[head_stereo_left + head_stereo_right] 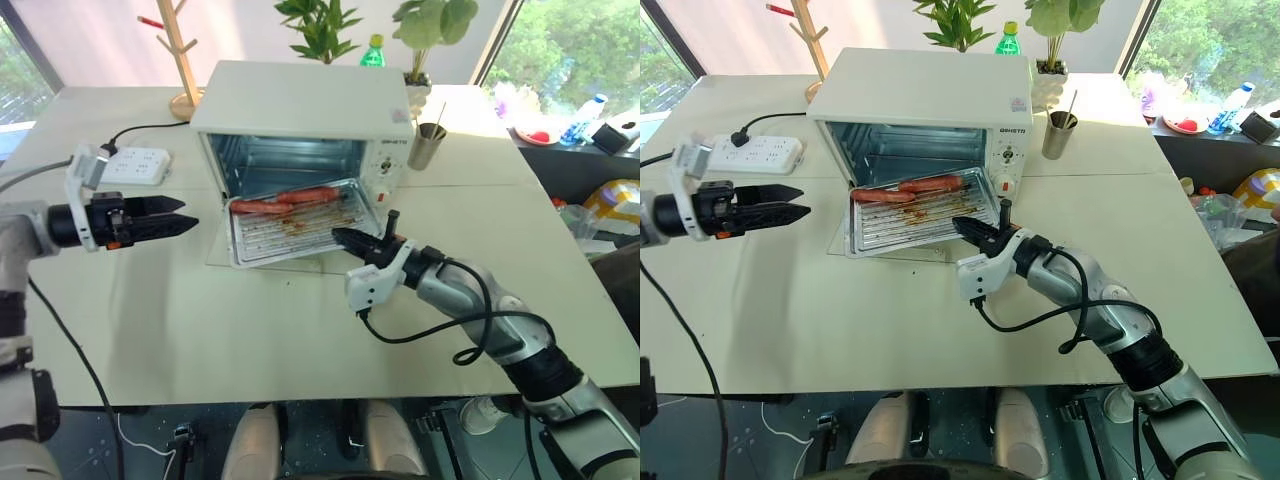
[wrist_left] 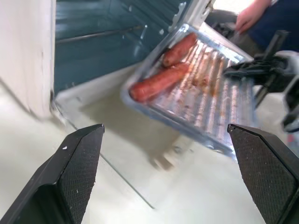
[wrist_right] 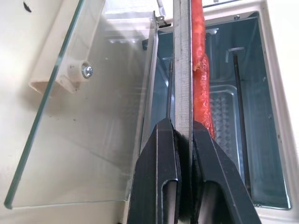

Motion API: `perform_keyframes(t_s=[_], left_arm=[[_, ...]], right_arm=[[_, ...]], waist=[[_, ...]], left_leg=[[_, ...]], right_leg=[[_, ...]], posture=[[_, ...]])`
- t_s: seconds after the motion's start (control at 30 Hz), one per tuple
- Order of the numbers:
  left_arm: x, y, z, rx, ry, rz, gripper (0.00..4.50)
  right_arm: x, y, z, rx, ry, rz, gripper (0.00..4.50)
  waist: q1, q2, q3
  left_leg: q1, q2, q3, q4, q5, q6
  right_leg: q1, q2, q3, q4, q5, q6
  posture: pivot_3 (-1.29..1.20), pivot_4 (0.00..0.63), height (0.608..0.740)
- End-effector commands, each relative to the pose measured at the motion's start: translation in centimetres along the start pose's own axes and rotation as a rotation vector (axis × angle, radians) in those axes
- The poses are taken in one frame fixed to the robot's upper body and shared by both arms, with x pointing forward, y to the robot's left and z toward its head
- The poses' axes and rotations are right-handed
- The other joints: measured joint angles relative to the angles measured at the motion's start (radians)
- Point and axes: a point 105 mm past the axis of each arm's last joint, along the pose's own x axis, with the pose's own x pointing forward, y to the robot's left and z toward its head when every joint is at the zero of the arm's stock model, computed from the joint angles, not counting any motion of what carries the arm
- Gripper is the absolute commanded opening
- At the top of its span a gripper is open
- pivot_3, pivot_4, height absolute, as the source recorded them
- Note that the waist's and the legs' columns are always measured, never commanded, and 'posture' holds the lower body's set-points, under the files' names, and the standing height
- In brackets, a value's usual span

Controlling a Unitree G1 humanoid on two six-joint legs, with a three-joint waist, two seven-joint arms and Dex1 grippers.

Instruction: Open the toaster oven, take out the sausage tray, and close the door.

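At oven mouth: right tool (image 1: 340, 237) clamped on sausage tray (image 1: 290, 228) rim.
Tray fully out of toaster oven (image 1: 300, 125), over the dropped-flat door (image 3: 88, 116); left tool (image 1: 185, 218) spread wide, holding nothing, above table (image 1: 200, 330).

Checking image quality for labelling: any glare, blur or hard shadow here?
Left eye view: bright daylight washes out the table beyond the toaster oven. Left wrist view: sausage tray soft and smeared, shadow beneath it. Right wrist view: sharp, pale reflections on the door glass.
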Motion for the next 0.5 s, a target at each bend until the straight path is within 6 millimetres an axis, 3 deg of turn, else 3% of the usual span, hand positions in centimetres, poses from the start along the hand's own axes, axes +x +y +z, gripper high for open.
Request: perform_keyframes(t_s=[0.03,0.27,0.5], left_arm=[[-0.8,-2.2,-0.1,-0.088,-0.051,-0.023,4.50],[1.1,-3.9,-3.0,-0.319,-0.092,-0.021,4.50],[4.0,-4.6,-3.8,-0.431,-0.119,-0.054,4.50]], right_arm=[[-0.6,-2.2,-0.5,-0.048,-0.005,-0.081,0.08],[-0.7,-2.8,0.8,-0.078,-0.110,-0.093,0.08],[-0.9,-2.9,1.6,-0.072,-0.171,-0.092,0.08]], waist=[[0.001,0.000,0.000],[0.002,-0.001,0.000],[0.001,-0.001,0.000]], left_leg=[[0.000,0.000,0.000,0.000,0.000,0.000],[0.003,0.000,0.000,0.000,0.000,0.000],[0.005,0.000,0.000,0.000,0.001,-0.001]], right_leg=[[0.000,0.000,0.000,0.000,0.000,0.000],[0.003,0.000,0.001,0.000,0.000,0.000],[0.004,0.000,0.001,0.001,0.000,0.000]], posture=[[0.00,0.150,0.717],[0.00,0.150,0.717],[0.00,0.150,0.717]])
